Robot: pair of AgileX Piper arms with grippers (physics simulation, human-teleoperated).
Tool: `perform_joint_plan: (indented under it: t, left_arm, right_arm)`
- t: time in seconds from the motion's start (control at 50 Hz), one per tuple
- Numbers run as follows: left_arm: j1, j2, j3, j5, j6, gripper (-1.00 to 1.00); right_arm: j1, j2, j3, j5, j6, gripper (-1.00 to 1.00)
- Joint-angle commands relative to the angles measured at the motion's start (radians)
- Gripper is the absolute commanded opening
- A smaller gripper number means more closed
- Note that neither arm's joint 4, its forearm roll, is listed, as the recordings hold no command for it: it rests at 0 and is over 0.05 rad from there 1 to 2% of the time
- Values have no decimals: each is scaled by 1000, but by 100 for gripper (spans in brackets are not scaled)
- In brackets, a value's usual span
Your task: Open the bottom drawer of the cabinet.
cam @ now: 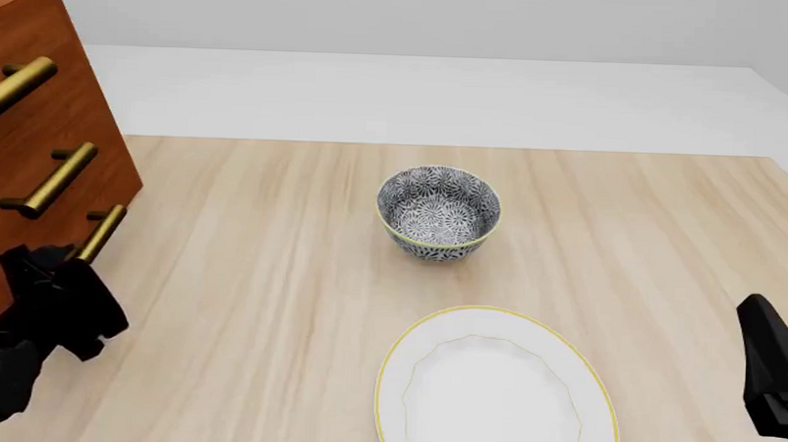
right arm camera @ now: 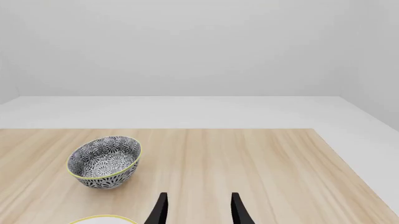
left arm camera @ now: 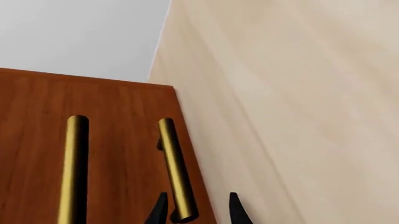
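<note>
- Step in hand, by the look of it: lining up the grab on the bottom drawer (cam: pixel 51 268) of the cabinet (cam: pixel 37 120), which stands at the far-left corner of the table (cam: pixel 274 276) in the front view.
- Drawer looks flush with the rest of the cabinet front, so not pulled out yet, going by the wrist shot.
- Left gripper (left arm camera: pixel 197 209) right at the lowest brass handle (left arm camera: pixel 177 172): jaws apart, bar sitting between the two tips, nearer one tip than the other. Touching or not, can't tell.
- Second brass handle (left arm camera: pixel 74 168) beside it in the same shot, belonging to the drawer above. Not the one wanted.
- Next move, best guess: centre the bar between the tips, close down on it, then pull straight out away from the cabinet front. Off-centre grip could slip off the round bar.
- Right gripper (right arm camera: pixel 197 209) parked well off on the other side, jaws apart, holding nothing, pointing across the table toward the patterned bowl (right arm camera: pixel 104 162).
- White plate with a yellow rim (cam: pixel 496 387) near the front edge, bowl just beyond it. Neither matters for the drawer.
- Brands, labels, writing: none readable anywhere. Only the floral print on the bowl.
</note>
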Motion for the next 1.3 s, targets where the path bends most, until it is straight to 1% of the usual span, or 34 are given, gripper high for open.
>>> perform_joint_plan:
  t: [0.02,0.2,0.26,0.28,0.3,0.32,0.58,1.14,1.3]
  left_arm:
    - [26,48,-21,-14,30,100]
    - [39,55,-37,-3,37,100]
    - [44,65,-35,-11,44,100]
    - [36,74,-28,-31,55,100]
    - [37,89,-21,-73,78,-100]
    - [42,81,-24,-54,67,-100]
    - [19,72,-8,-66,87,-100]
    - [-69,-70,25,2,96,-100]
    - [-87,-89,39,8,104,-100]
  right_arm:
    - [0,0,0,0,0,100]
    - [0,0,0,0,0,100]
    - [0,0,0,0,0,100]
    - [0,0,0,0,0,100]
    - [0,0,0,0,0,100]
    - [0,0,0,0,0,100]
    - [0,0,0,0,0,100]
    - [0,0,0,0,0,100]
    - [0,0,0,0,0,100]
